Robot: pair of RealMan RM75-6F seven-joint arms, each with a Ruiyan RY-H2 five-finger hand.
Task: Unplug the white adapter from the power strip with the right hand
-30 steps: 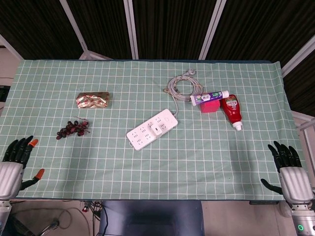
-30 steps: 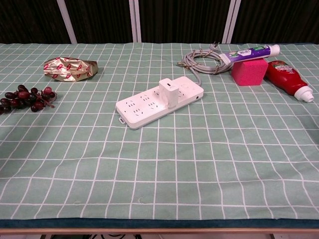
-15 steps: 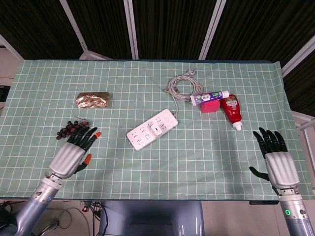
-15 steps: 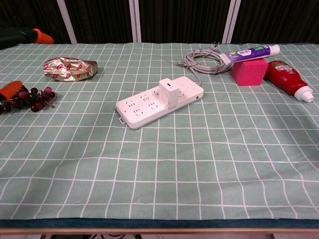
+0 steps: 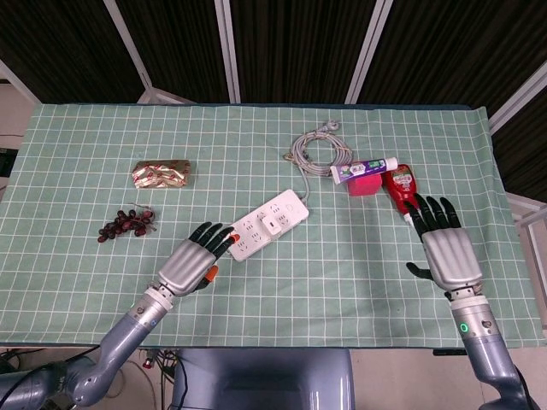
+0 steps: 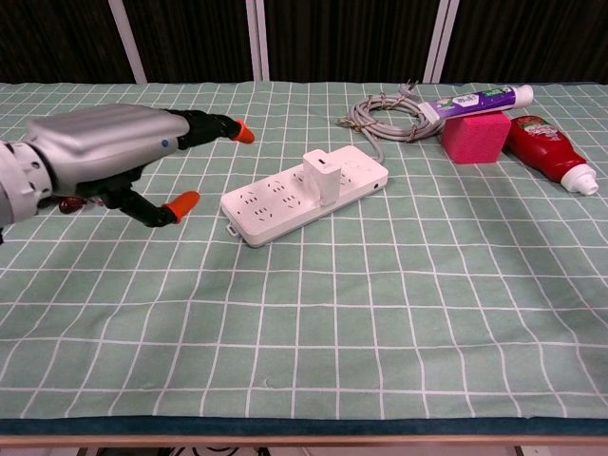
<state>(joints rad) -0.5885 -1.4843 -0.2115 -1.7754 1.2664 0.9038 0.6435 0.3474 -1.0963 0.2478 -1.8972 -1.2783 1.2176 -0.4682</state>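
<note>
While the white adapter [image 6: 321, 178] sits plugged upright into the power strip [image 6: 302, 195], near that strip's cord end, nothing touches it. The power strip lies at a slant around the middle of the green checked tablecloth [image 5: 342, 282], and its grey cable [image 5: 318, 149] runs back into a loose coil behind it.

The left hand [image 5: 190, 261] hovers just beside the strip's near-left end, fingers extended and spread, holding nothing; its orange-tipped fingers [image 5: 229, 239] reach toward that end of the strip, though whether they touch it cannot be told from either view. In the chest view the same hand fills the left side, palm down above the cloth.

The right hand [image 5: 443, 247] is well apart from the adapter, over the right part of the table, fingers straight and apart with nothing in it. Its fingertips are high above the table, short of the red bottle [image 5: 402, 192], which rests on its side with its white cap toward the near edge. The chest view does not show this hand.

Next to the bottle stands a pink block [image 6: 474, 136] with a purple-and-white toothpaste tube [image 6: 475, 98] laid across its top. On the left side of the cloth lie a gold foil packet [image 5: 161, 174] and, nearer the front, a bunch of dark grapes [image 5: 126, 224].
</note>
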